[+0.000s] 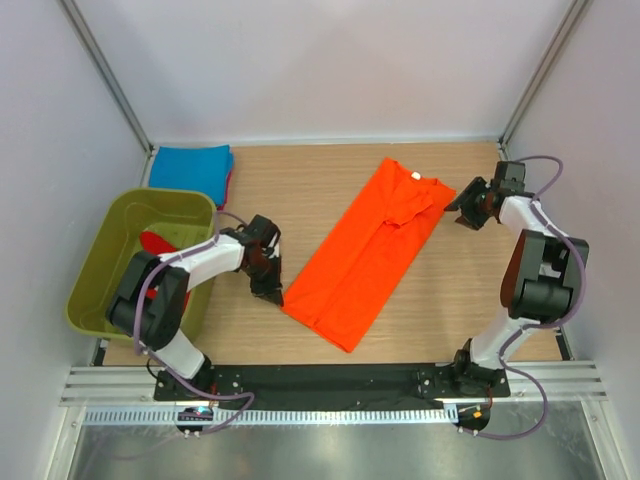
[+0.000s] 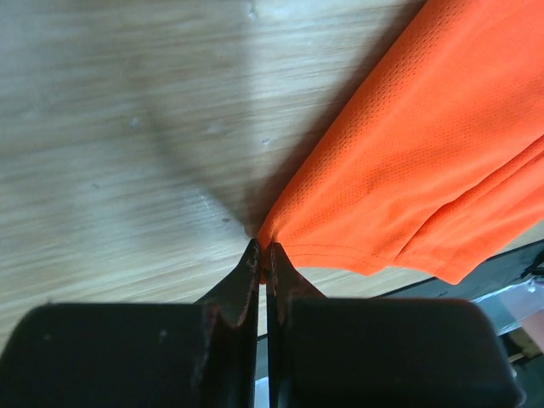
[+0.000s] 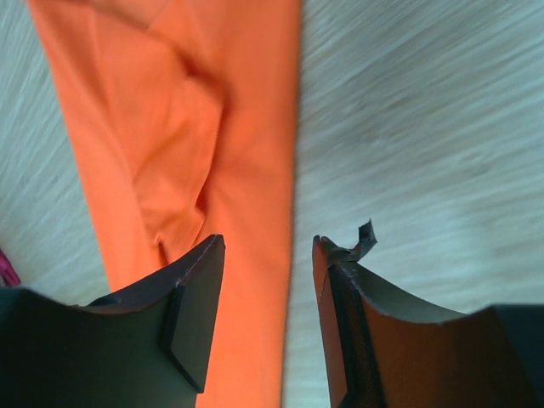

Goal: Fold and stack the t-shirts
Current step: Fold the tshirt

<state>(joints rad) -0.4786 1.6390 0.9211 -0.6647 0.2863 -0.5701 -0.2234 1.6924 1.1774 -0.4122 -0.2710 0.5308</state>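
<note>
We read this as robotics lab: test cell, not home or shop. We see plain white panels (image 1: 320, 60) closing in tabletop (image 1: 290, 190) on three sides, aluminium struts (image 1: 105, 70) at corners. Tabletop is wood-grain board. We note left arm (image 1: 190, 265) and right arm (image 1: 535, 265) bolted to black base plate (image 1: 330, 380) beside slotted metal rail (image 1: 330, 412) at near edge, purple cables (image 1: 545, 400) looping from bases. Orange t-shirt (image 1: 370, 250) and olive tub (image 1: 100, 290) sit there like trial props.
</note>
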